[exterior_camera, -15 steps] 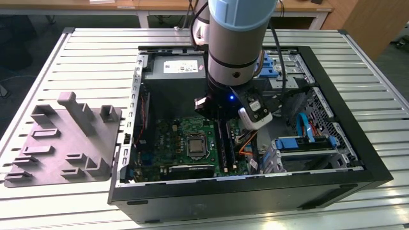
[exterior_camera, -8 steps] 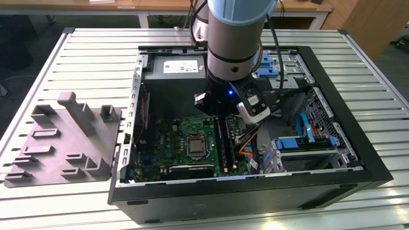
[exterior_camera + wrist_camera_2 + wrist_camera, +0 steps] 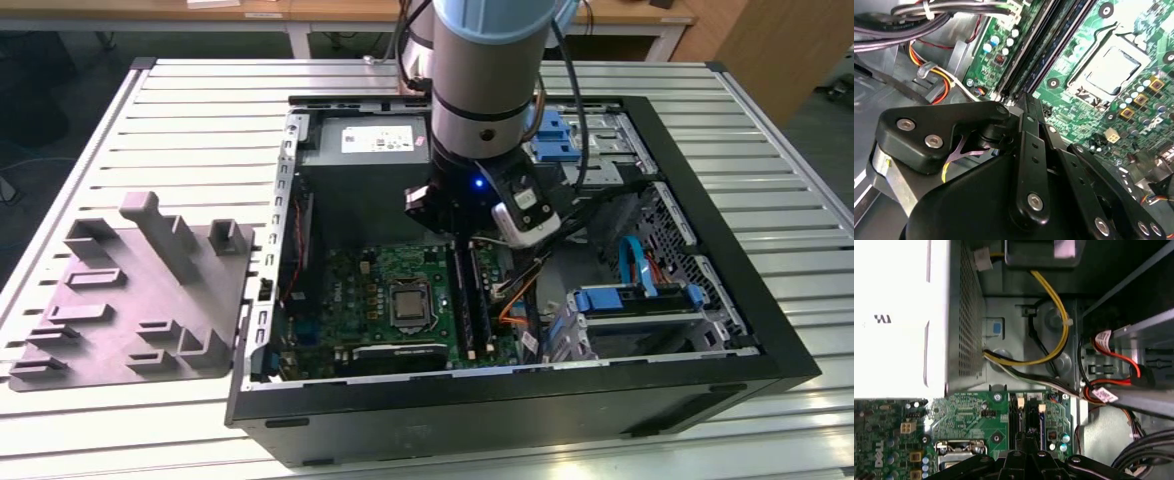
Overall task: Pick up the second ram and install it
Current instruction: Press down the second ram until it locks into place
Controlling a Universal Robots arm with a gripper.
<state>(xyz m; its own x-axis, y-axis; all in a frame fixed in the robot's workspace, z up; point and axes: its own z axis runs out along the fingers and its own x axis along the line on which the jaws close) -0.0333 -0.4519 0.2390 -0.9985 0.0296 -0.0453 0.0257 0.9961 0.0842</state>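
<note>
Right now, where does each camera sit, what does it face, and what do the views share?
Exterior view: off the arm, above, facing the open computer case; the arm and gripper show over the motherboard.
First wrist view: on the wrist, facing the power supply; gripper linkage shows.
Second wrist view: on the wrist, over the linkage, facing the CPU socket.
All share the motherboard.

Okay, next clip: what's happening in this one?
A robot arm reaches into an open computer case lying on a slatted table. Its gripper sits low over the RAM slots of the green motherboard, beside the CPU socket. Whether a RAM stick is seated there can't be told.
</note>
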